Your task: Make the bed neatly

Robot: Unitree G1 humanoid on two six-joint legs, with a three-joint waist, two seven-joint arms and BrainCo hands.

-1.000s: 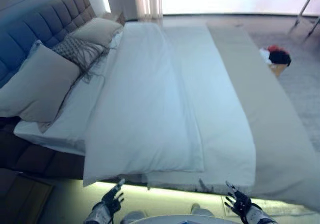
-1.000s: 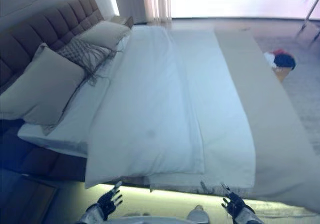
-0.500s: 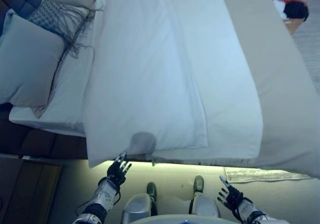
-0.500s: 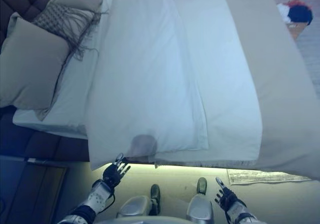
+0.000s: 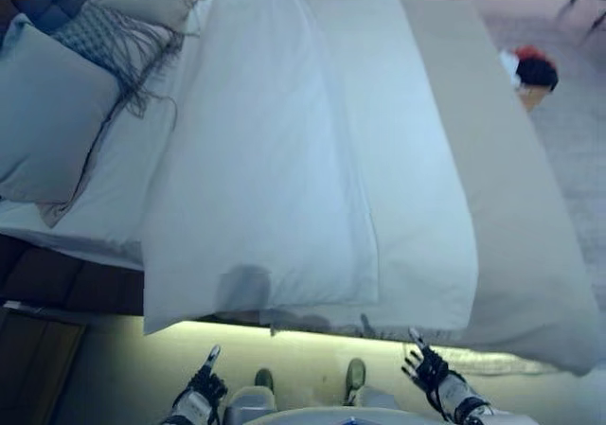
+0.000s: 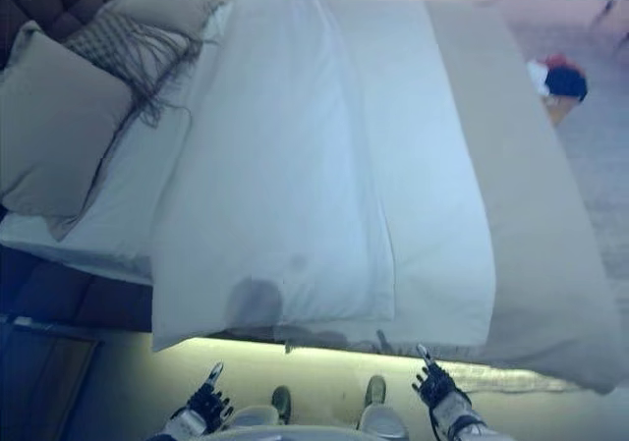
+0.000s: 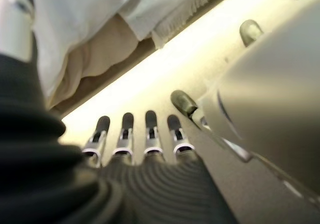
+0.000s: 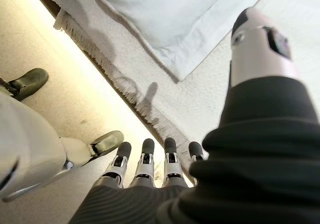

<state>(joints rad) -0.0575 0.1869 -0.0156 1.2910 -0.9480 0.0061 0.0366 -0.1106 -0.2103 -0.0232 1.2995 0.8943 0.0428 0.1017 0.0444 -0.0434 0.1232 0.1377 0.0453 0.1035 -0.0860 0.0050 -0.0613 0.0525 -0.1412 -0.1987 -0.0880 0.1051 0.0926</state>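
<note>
Left hand [image 5: 202, 388]: fingers straight, empty, below bed's near edge.
Right hand [image 5: 428, 368]: spread, empty.
Duvet [image 5: 275, 179]: folded lengthwise on bed [image 5: 530, 236].

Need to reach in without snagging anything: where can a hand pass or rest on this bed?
Free: the beige blanket strip, right of the white duvet, and the floor band under the bed's near edge, where the left hand and right hand are. Crowded: the head end, with two pillows and a fringed cushion.

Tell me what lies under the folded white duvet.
Under the duvet lies a white fringed throw, and under that a beige cover reaching the bed's foot. The mattress is covered.
</note>
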